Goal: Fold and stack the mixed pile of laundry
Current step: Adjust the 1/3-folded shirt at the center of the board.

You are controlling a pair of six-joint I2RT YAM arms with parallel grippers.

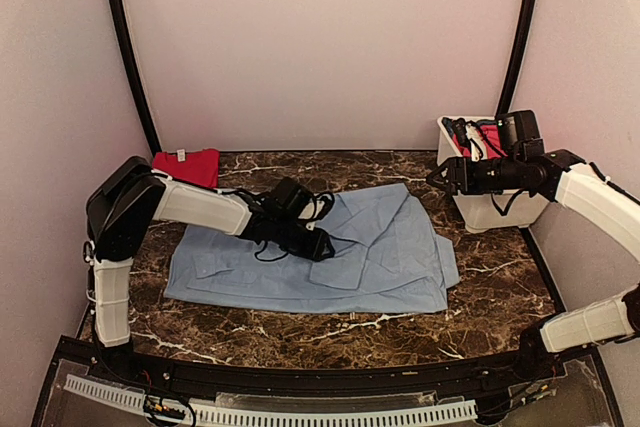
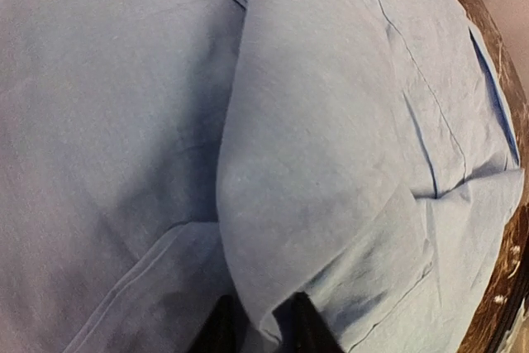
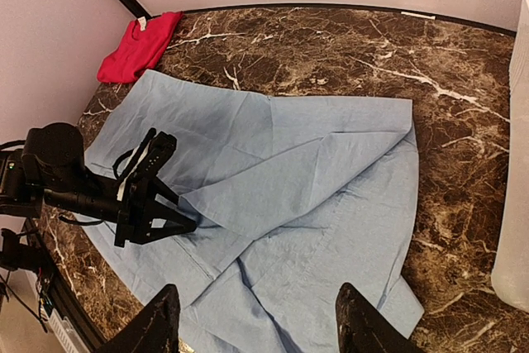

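Observation:
A large light-blue shirt (image 1: 385, 252) (image 3: 314, 188) lies spread on the marble table. My left gripper (image 1: 322, 245) (image 3: 188, 222) reaches low over its middle. In the left wrist view its jaws (image 2: 258, 328) stand a little apart, and a folded edge of the shirt (image 2: 331, 121) lies between the two dark fingertips (image 2: 302, 324). My right gripper (image 1: 443, 175) (image 3: 259, 324) hangs high at the right, open and empty, looking down on the shirt. A folded red garment (image 1: 187, 166) (image 3: 136, 43) lies at the back left corner. More red cloth (image 1: 487, 137) sits in the tub.
A white plastic tub (image 1: 490, 209) (image 3: 517, 204) stands at the back right, just beside the right gripper. Pink walls close in the left, back and right sides. Bare marble (image 1: 330, 332) shows in front of the shirt.

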